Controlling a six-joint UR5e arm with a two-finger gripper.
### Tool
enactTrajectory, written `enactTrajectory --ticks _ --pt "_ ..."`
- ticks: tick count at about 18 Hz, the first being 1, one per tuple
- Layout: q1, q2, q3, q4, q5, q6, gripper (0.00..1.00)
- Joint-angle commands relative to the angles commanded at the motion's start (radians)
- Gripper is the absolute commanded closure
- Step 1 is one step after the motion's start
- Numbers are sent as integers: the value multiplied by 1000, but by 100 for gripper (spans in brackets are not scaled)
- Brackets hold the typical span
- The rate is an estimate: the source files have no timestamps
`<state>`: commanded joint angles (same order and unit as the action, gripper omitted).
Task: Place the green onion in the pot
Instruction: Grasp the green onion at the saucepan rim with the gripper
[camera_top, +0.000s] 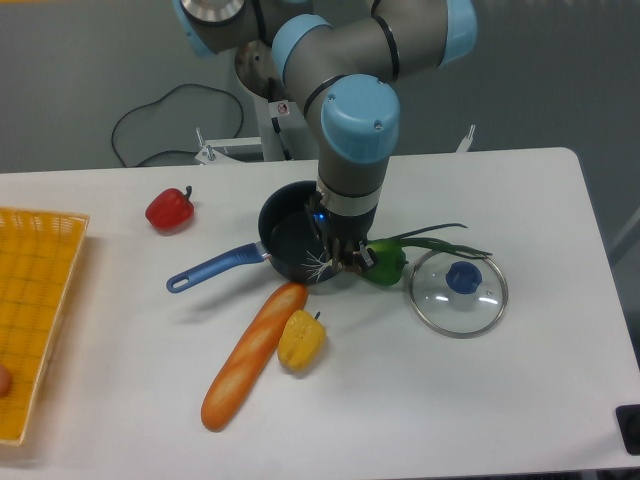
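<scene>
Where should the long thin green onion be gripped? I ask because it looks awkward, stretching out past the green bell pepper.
Judging by its pose, grip the long thin green onion mid-stalk, from above, fingers closing across its width. It is held up in the gripper, stretched left to right; its splayed tips are too slender, and its left end shows left of the gripper, over the pot.

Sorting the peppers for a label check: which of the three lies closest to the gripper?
The green bell pepper, right beside the gripper at the pot rim. The yellow pepper lies farther; the red pepper farthest.
</scene>
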<state>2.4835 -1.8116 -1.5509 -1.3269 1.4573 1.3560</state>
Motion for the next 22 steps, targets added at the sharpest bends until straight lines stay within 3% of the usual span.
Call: enactTrajectory --ticks 22 --pt "-15 27 -15 -6 3 -46 86"
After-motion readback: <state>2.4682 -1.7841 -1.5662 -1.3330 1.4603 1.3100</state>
